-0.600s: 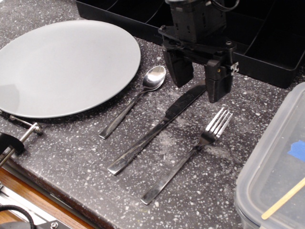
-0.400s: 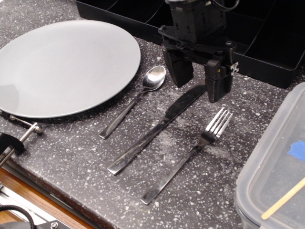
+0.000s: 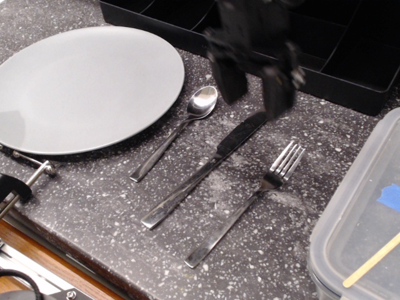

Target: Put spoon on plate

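The small silver spoon point(image 3: 177, 130) lies on the speckled dark counter, its bowl just right of the large grey plate point(image 3: 81, 84). The plate sits at the upper left, bare. My black gripper point(image 3: 252, 94) hangs open and empty above the counter, blurred by motion, its two fingers straddling the air above the knife's blade tip, right of the spoon's bowl and apart from it.
A long knife point(image 3: 206, 169) and a fork point(image 3: 250, 201) lie right of the spoon. A black compartment tray point(image 3: 350, 69) runs along the back. A clear lidded container point(image 3: 362, 219) sits at right. The counter's front edge with a metal clamp point(image 3: 25, 181) is lower left.
My gripper has risen slightly and shifted left, now motion-blurred. The spoon, knife, fork and plate have not moved.
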{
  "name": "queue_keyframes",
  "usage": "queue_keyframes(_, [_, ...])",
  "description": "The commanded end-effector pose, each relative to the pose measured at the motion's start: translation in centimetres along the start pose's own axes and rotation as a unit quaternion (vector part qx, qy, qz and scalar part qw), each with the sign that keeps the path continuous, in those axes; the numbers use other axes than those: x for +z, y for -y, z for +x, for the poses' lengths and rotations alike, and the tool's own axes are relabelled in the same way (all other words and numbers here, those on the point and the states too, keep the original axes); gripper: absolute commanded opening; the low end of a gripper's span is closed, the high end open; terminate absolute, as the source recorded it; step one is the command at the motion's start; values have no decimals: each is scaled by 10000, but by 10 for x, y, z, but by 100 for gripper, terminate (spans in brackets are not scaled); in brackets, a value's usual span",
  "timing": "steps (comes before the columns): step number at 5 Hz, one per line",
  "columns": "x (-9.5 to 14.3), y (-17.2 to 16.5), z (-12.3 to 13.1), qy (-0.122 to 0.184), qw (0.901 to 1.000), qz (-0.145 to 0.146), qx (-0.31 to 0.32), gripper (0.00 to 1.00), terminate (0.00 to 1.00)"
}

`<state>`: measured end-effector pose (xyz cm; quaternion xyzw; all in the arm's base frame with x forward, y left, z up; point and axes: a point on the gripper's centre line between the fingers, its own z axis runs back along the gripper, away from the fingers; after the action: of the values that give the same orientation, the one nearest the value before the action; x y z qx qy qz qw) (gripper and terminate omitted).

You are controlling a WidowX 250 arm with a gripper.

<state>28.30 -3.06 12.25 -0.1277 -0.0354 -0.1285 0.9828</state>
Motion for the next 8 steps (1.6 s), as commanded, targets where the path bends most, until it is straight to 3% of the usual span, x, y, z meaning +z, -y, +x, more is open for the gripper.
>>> queue_keyframes(1, [28, -38, 10, 99, 9997, 9, 234, 100, 0])
queue_keyframes(2, [24, -56, 3, 116, 9992, 151, 364, 100, 0])
queue_keyframes(5, [-18, -88, -17, 21, 9971, 762, 54, 100, 0])
queue_keyframes(7, [-25, -94, -19, 119, 9954, 933, 176, 100, 0])
queue_keyframes(8, [-12, -91, -26, 186, 9962, 848, 89, 100, 0])
